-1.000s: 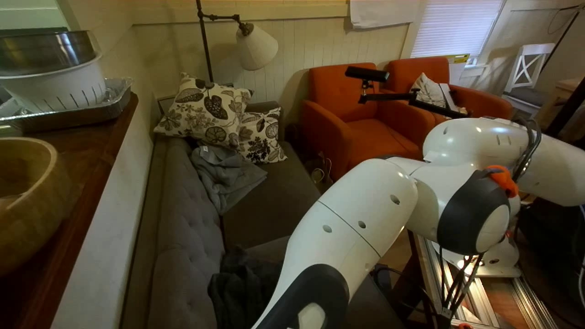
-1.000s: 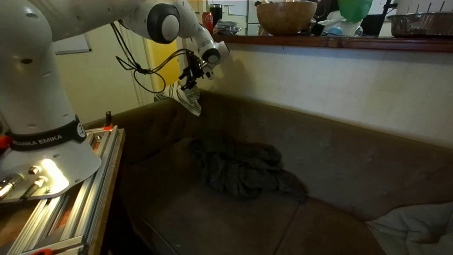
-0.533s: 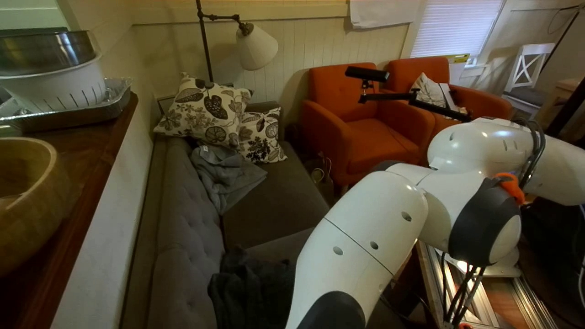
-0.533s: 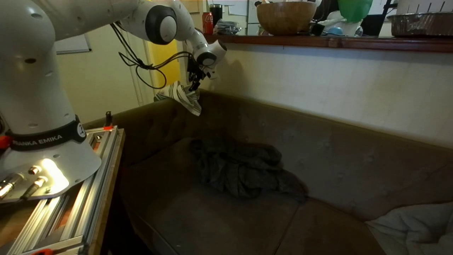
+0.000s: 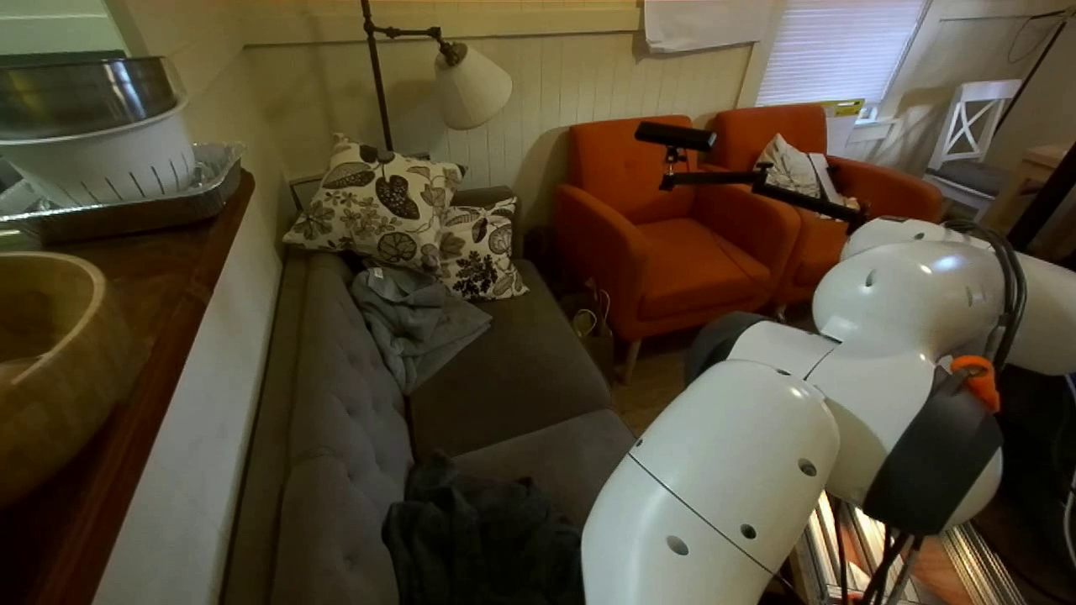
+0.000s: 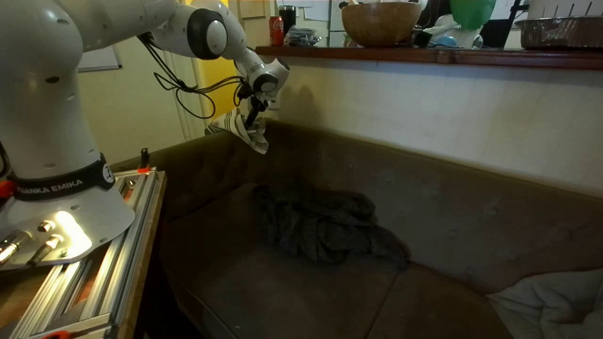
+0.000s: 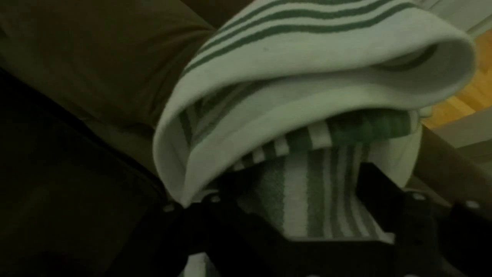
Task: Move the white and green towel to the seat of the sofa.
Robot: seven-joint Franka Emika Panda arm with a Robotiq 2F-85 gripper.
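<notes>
The white and green striped towel (image 6: 232,123) is draped over the top of the sofa arm in an exterior view. In the wrist view the towel (image 7: 323,57) is folded in loops and fills the middle. My gripper (image 6: 253,117) points down at the towel, overlapping it. In the wrist view my gripper (image 7: 300,181) is open, its dark fingers apart with striped cloth between and below them; firm contact cannot be told. The sofa seat (image 6: 282,296) is brown-grey and also shows in an exterior view (image 5: 513,370). The towel and gripper are out of sight in that view.
A dark crumpled blanket (image 6: 325,226) lies on the seat against the backrest. A grey cloth (image 5: 420,319) and patterned pillows (image 5: 378,202) sit at the far end. A wooden ledge (image 6: 400,54) with a bowl (image 6: 381,23) runs above the sofa back.
The arm has swung and the gripper has lowered and turned, its fingers now over the towel. The towel looks unmoved on the sofa arm.
</notes>
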